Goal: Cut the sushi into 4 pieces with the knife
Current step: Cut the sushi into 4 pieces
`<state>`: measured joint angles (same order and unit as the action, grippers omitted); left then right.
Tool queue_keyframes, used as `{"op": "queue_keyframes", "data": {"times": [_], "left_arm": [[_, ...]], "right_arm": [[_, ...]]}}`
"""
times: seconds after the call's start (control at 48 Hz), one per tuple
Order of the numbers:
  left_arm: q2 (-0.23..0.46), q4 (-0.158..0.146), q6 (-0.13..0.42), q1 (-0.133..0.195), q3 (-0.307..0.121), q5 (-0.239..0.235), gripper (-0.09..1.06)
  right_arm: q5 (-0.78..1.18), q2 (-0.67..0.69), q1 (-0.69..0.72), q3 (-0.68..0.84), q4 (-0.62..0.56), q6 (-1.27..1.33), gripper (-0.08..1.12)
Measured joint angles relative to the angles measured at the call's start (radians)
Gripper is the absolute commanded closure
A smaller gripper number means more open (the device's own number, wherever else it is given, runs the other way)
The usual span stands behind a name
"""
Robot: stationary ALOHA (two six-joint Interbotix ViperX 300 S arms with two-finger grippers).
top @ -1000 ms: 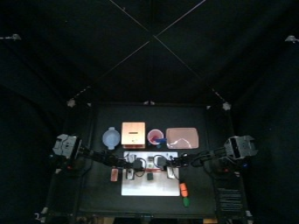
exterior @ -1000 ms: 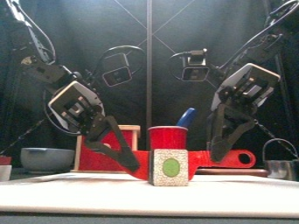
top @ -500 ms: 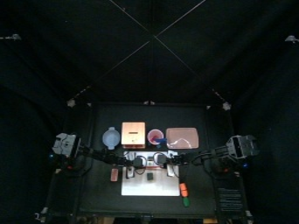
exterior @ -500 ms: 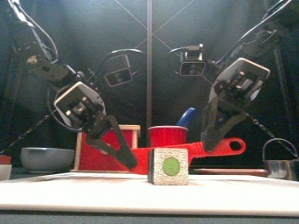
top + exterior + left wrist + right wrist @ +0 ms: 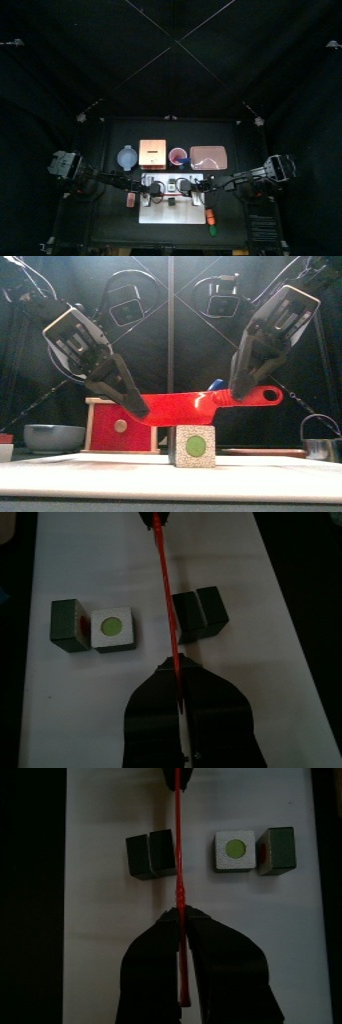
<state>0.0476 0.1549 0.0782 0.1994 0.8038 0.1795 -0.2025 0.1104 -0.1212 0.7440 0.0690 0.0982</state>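
A red toy knife [image 5: 201, 406] hangs level above the white cutting board [image 5: 171, 478], held at both ends. My left gripper [image 5: 139, 407] is shut on its blade end and my right gripper [image 5: 239, 390] is shut on its handle end. Below the knife stands a sushi piece [image 5: 195, 446] with a white face and green core. In the left wrist view the knife [image 5: 166, 592] is a thin red line above the board, passing between two pairs of sushi blocks [image 5: 67, 622] [image 5: 201, 612]. The right wrist view shows the same blocks [image 5: 151, 853] [image 5: 254, 849] and knife [image 5: 178, 858].
Behind the board stand a blue-grey bowl [image 5: 54, 437], a wooden box with a red front [image 5: 120, 424], a red cup [image 5: 178, 156] and a pink tray [image 5: 210, 157]. A metal pot [image 5: 318, 442] stands at the right. Small toy foods [image 5: 211, 214] lie beside the board.
Both grippers have risen together, lifting the red knife from sushi height to just above the piece. The sushi blocks have stayed in place.
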Motion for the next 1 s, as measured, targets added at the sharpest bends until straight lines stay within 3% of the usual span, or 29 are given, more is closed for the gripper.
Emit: {"op": "queue_keyframes", "data": {"times": [0.542, 0.812, 1.0], "left_arm": [[0.023, 0.057, -0.002, 0.051, -0.021, -0.003, 0.77], [0.081, 0.061, -0.002, 0.072, -0.049, -0.003, 0.77], [0.127, 0.061, -0.003, 0.067, -0.058, 0.000, 0.77]], "right_arm": [[0.005, -0.028, -0.009, 0.000, 0.012, 0.000, 0.98], [0.005, -0.057, -0.018, -0.002, 0.020, 0.000, 0.97], [0.009, -0.087, -0.018, -0.003, 0.021, 0.005, 0.97]]}}
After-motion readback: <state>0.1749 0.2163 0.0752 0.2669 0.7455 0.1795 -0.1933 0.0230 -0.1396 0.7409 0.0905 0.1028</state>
